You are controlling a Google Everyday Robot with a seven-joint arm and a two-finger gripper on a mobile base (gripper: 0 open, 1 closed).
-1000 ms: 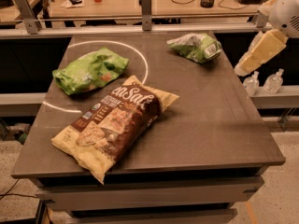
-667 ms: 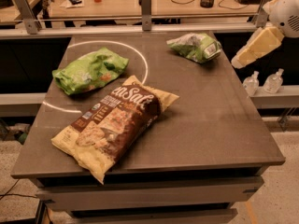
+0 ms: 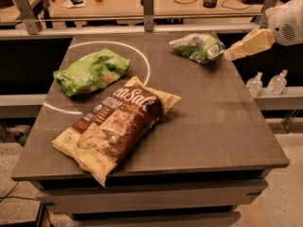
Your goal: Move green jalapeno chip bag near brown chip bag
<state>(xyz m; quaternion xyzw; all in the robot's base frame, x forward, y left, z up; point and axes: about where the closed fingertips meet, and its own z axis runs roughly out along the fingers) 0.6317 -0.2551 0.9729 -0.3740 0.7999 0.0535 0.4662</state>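
Jalapeno bag (image 3: 198, 47) lies far right on the table (image 3: 218, 126), well apart from the brown bag (image 3: 116, 124); the gripper (image 3: 230, 54) hovers just beside it, empty by the look, opening can't tell; bag likely light, soft and slippery, so pinch its crimped end.

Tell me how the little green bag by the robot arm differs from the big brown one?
The green jalapeno chip bag is small; the brown chip bag is much bigger. The green one has a white barcode patch; the brown one has big white letters. The green one lies far back, next to the gripper; the brown one lies near the front. Both lie on the table.
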